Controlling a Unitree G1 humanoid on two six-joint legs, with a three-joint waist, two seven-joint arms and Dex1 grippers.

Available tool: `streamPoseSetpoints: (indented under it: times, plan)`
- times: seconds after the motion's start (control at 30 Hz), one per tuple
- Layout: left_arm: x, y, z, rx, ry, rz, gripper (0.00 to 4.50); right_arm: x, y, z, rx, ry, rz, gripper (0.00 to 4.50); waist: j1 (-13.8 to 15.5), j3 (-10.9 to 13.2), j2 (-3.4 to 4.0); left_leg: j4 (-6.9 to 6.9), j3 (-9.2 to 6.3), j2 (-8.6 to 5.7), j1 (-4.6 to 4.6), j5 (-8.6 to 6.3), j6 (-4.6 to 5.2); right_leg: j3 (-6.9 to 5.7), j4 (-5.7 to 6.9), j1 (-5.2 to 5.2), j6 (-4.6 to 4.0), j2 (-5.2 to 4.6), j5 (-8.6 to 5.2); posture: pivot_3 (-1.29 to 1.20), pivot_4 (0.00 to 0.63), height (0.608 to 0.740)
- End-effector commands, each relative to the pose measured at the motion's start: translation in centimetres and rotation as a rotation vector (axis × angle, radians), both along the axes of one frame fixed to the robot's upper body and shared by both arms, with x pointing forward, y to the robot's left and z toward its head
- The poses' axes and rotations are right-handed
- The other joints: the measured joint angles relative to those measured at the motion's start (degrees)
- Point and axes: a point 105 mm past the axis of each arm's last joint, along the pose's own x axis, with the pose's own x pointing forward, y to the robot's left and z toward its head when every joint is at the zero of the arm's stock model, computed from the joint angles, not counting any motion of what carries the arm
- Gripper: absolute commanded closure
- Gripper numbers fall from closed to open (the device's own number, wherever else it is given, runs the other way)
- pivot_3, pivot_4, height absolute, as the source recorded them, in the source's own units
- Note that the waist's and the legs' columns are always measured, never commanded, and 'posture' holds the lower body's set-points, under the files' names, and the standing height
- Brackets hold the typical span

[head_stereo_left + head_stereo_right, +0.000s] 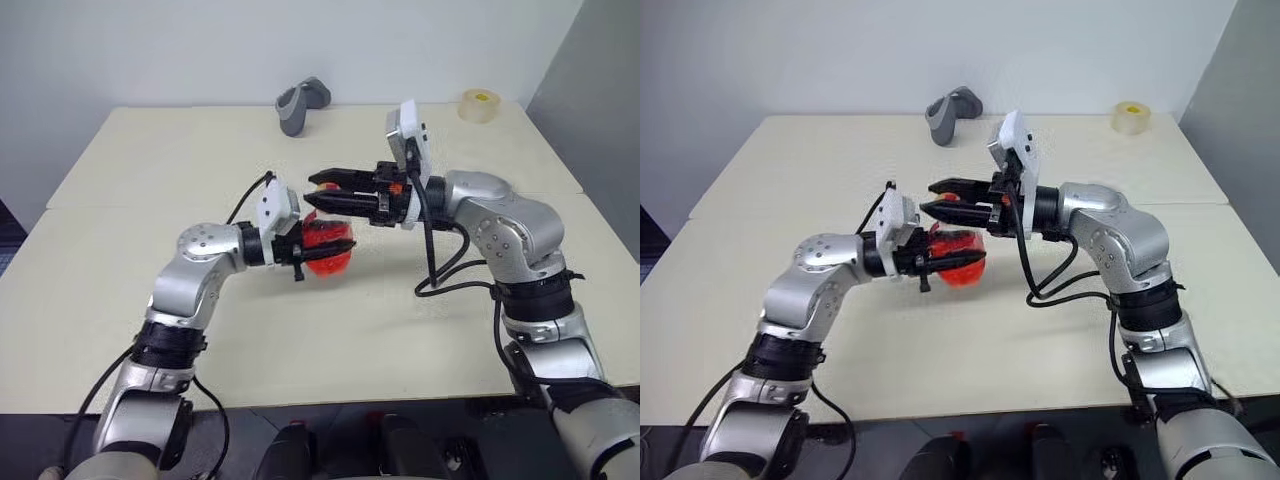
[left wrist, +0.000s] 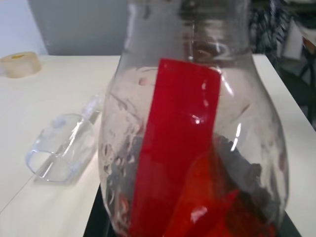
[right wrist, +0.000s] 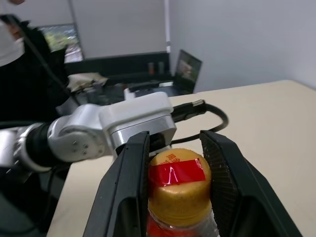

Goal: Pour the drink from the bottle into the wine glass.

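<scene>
Grey curved object point(image 1: 302, 104) and tape roll point(image 1: 479, 105) at far table point(image 1: 150, 170) edge. Wine glass point(image 2: 64, 153) lies on its side. Left gripper point(image 1: 300, 252) fingers pinch bottle point(image 1: 328, 243) of red drink point(image 2: 177, 163) above table centre; right gripper point(image 3: 175, 190) fingers pinch cap point(image 3: 178, 180).

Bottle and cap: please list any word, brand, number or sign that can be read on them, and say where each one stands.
Cap: small red marks above its red strip, too blurred to read.
Cap's red strip: no text.
Bottle: red strip down its wall, no text.
Nothing else here bears writing.
</scene>
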Motion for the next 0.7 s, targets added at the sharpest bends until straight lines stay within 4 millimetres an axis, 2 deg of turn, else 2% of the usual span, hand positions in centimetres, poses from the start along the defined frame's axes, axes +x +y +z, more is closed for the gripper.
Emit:
streamPoseSetpoints:
  times: [0.03, 0.1, 0.17, 0.3, 0.4, 0.53, 0.7]
  plan:
    - [-3.7, 0.4, 2.5, -0.027, -0.059, -0.079, 3.26, -1.7, 0.7, 1.2, -0.011, -0.056, 0.215, 3.23, -0.3, 0.0, 0.01, 0.00, 0.00, 0.02, 0.01, -0.02, 0.04, -0.01, -0.01, 0.00, 0.00, 0.00, 0.00, 0.00, 0.150, 0.740]
    - [-5.9, 0.1, 2.8, -0.032, -0.038, -0.122, 3.26, -2.2, 1.5, 1.3, -0.025, -0.062, 0.306, 3.23, -0.6, 0.0, 0.05, -0.02, 0.01, 0.03, 0.02, -0.07, 0.13, 0.02, -0.01, -0.01, 0.00, 0.00, 0.00, 0.00, 0.150, 0.740]
    - [-7.1, -0.1, 3.1, -0.040, -0.025, -0.134, 3.26, -2.7, 2.3, 1.5, -0.029, -0.066, 0.370, 3.23, -0.3, 0.0, 0.06, -0.01, -0.03, 0.03, 0.01, -0.10, 0.18, -0.02, -0.01, -0.01, 0.00, 0.00, 0.00, 0.00, 0.150, 0.740]
    - [-8.0, -0.1, 3.6, -0.063, -0.014, -0.102, 3.26, -3.4, 3.8, 2.0, -0.017, -0.061, 0.455, 3.23, 0.3, 0.0, 0.06, 0.06, -0.11, 0.02, 0.05, -0.11, 0.19, -0.10, -0.02, 0.10, 0.00, 0.00, 0.00, 0.00, 0.150, 0.740]
    - [-7.8, 0.3, 3.5, -0.071, -0.008, -0.054, 3.26, -3.5, 3.8, 2.0, -0.018, -0.054, 0.471, 3.23, 0.7, 0.0, 0.06, 0.10, -0.11, -0.01, 0.04, -0.10, 0.18, -0.09, -0.02, 0.11, 0.00, -0.02, 0.00, 0.00, 0.150, 0.740]
    - [-7.1, 0.9, 3.4, -0.086, 0.006, 0.005, 3.26, -3.0, 2.7, 1.5, -0.035, -0.013, 0.435, 1.88, 1.0, 0.1, 0.08, 0.09, -0.10, -0.01, 0.03, -0.01, 0.02, -0.08, -0.02, 0.07, 0.00, -0.02, 0.00, 0.00, 0.150, 0.740]
    - [-5.2, 2.6, 2.9, -0.088, 0.019, 0.115, 3.26, -2.2, 0.1, 1.3, -0.043, -0.011, 0.292, 0.18, 1.3, 0.0, 0.07, 0.09, -0.11, -0.04, 0.02, -0.01, 0.02, -0.10, -0.03, 0.11, -0.01, -0.06, 0.00, 0.00, 0.150, 0.740]
